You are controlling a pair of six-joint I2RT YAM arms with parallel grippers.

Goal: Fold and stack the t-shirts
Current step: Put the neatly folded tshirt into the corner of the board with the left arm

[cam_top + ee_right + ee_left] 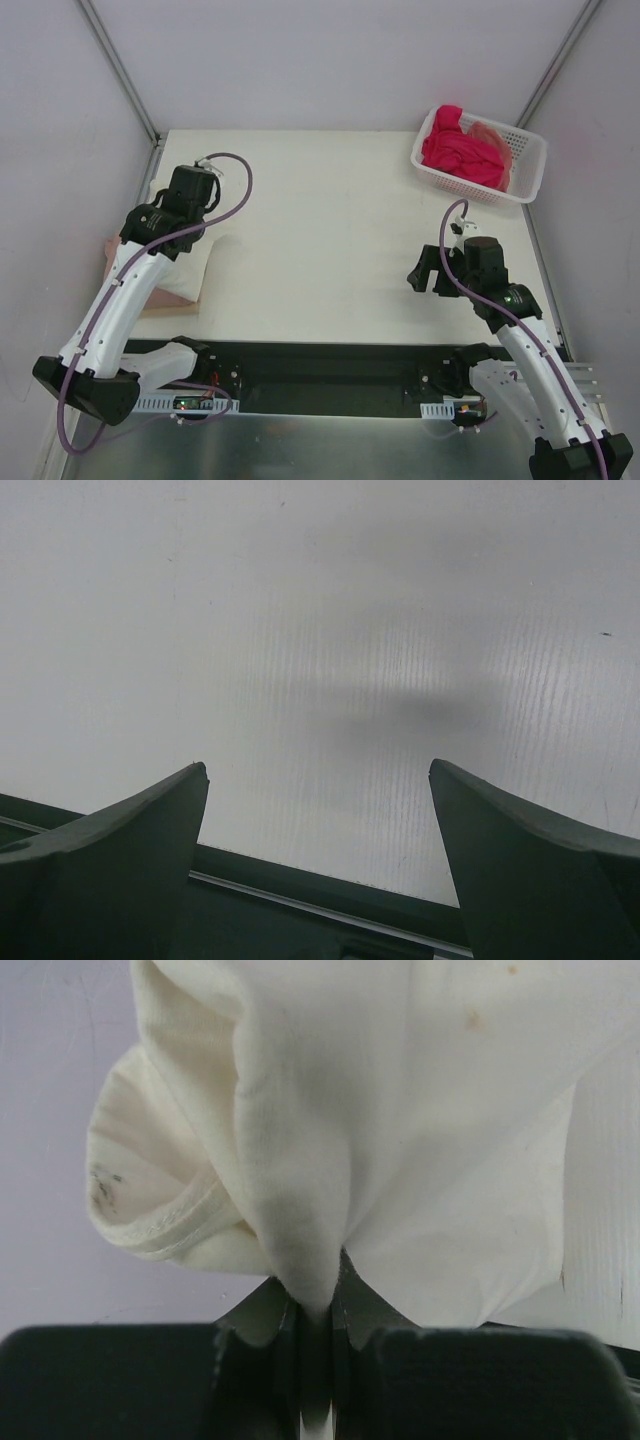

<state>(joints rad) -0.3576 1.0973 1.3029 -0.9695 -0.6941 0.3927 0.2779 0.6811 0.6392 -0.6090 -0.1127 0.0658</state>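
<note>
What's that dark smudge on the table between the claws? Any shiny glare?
Right wrist view: a soft-edged shadow on the table, likely from the open right gripper. Left wrist view: the cream-white t-shirt fills the middle of the frame, no glare; the left gripper looks dark.

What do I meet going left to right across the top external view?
From the left: dusty pink folded cloth t-shirt → cream-white cloth t-shirt → open right tool → white plastic lattice basket holding a bright magenta t-shirt.
</note>
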